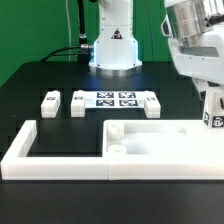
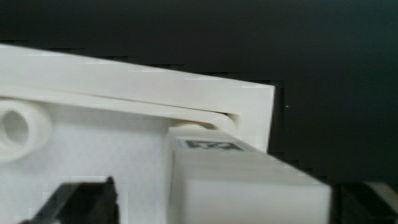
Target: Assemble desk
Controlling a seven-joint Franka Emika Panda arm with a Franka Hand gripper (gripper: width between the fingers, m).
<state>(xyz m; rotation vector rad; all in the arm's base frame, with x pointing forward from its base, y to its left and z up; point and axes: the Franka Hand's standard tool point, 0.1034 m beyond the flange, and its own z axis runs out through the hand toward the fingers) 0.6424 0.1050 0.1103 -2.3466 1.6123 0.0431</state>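
Observation:
The white desk tabletop (image 1: pixel 160 140) lies flat at the front, inside the border frame, and its raised rim fills the wrist view (image 2: pixel 125 90). My gripper (image 1: pixel 212 100) is at the exterior view's right, open around a white square leg (image 1: pixel 211 116) with a tag, standing upright on the tabletop's right end. In the wrist view the leg (image 2: pixel 231 170) sits between my dark fingers (image 2: pixel 80 205), its far end at the tabletop's corner. I cannot tell whether it is seated there. A round socket (image 2: pixel 18 130) shows further along the tabletop.
The white U-shaped border frame (image 1: pixel 40 160) runs along the front and the exterior view's left. The marker board (image 1: pixel 115 100) lies mid-table, with two loose legs (image 1: pixel 50 103) (image 1: pixel 78 102) to its left and one (image 1: pixel 151 105) to its right. The robot base (image 1: pixel 115 45) stands behind.

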